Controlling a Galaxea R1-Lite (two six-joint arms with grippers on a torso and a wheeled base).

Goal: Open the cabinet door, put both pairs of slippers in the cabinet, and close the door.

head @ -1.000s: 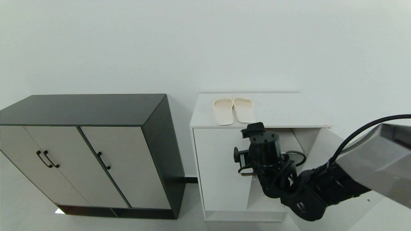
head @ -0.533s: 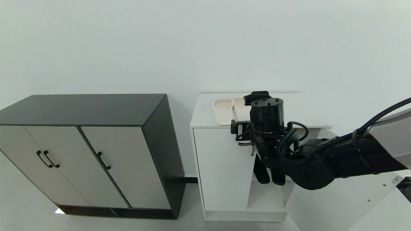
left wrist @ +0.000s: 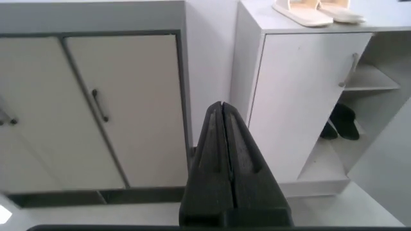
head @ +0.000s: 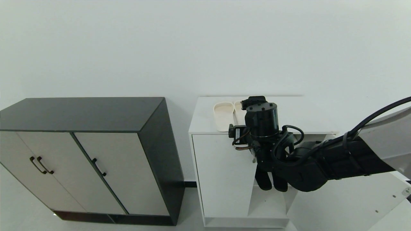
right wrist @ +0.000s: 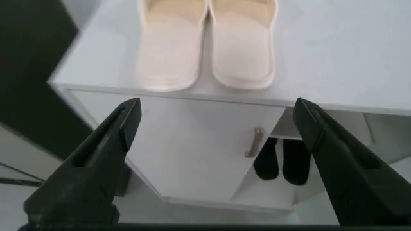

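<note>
A pair of cream slippers point(head: 224, 114) lies side by side on top of the white cabinet point(head: 221, 173). The cabinet's right door point(head: 337, 199) is swung open. Inside, a pair of black slippers point(head: 271, 181) rests on a shelf. My right gripper point(right wrist: 216, 109) is open, level with the cabinet's top front edge and just short of the cream slippers point(right wrist: 209, 38), with nothing between its fingers. The black slippers point(right wrist: 282, 160) show below it, beside the handle of the shut left door. My left gripper point(left wrist: 223, 109) is shut and empty, hanging low in front of both cabinets.
A black cabinet point(head: 86, 128) with shut grey doors stands to the left of the white one, against the wall. The open white door juts out toward me on the right. Bare floor lies in front of both cabinets.
My right arm has risen from in front of the open compartment to the level of the cabinet's top, uncovering the black slippers inside. The head camera has shifted slightly.
</note>
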